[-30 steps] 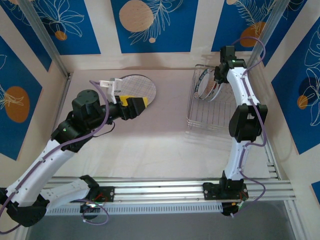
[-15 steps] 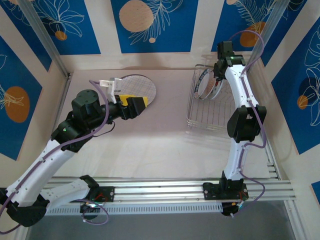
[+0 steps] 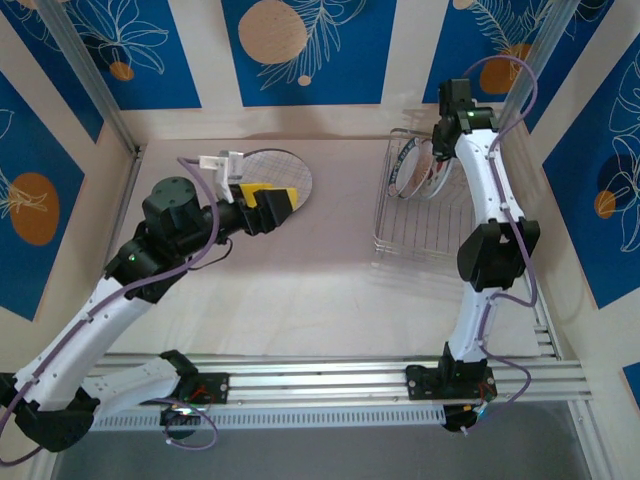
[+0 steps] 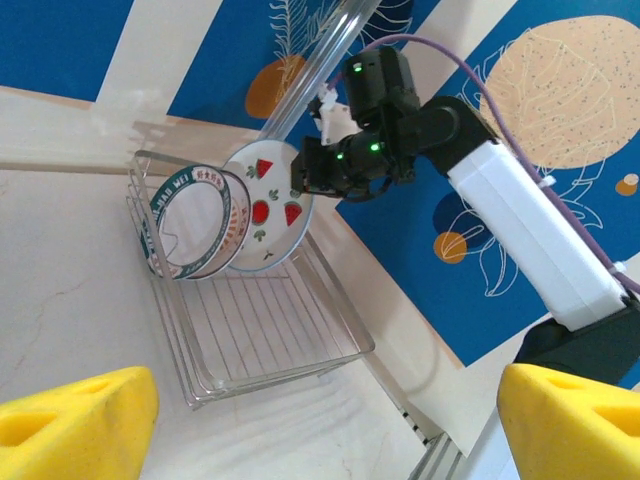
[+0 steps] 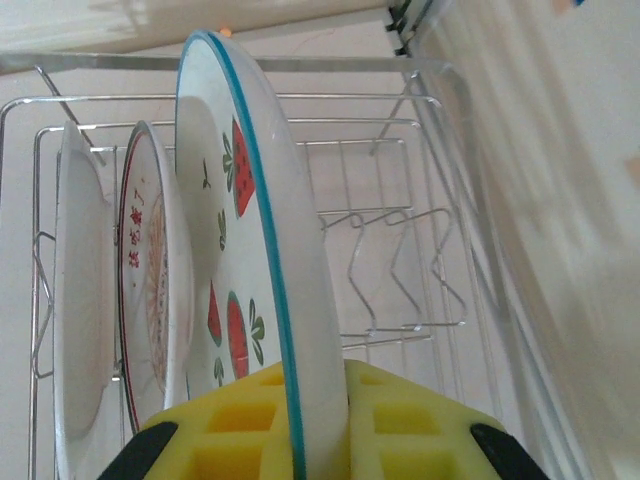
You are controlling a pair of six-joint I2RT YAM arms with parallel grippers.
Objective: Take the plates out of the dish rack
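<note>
**A:** The right end effector (image 5: 300, 430) is clenched on the rim of the round white glazed plate with red-and-green fruit marks and a blue edge (image 5: 240, 250), one yellow pad on each face.

**B:** Where does that plate sit?

**A:** On edge in the silver wire dish rack (image 4: 270, 330) at the far right corner of the bench (image 3: 330, 290), next to a red-lettered plate (image 5: 150, 260).

**B:** How will it handle?

**A:** Stiff, and probably slick and breakable. I'd keep a firm rim pinch and lift it straight clear of the wires.

**B:** And the left end effector (image 3: 268, 197)?

**A:** Spread wide and empty, above a grey crosshatched plate (image 3: 285, 170) lying flat near the far edge.
</note>
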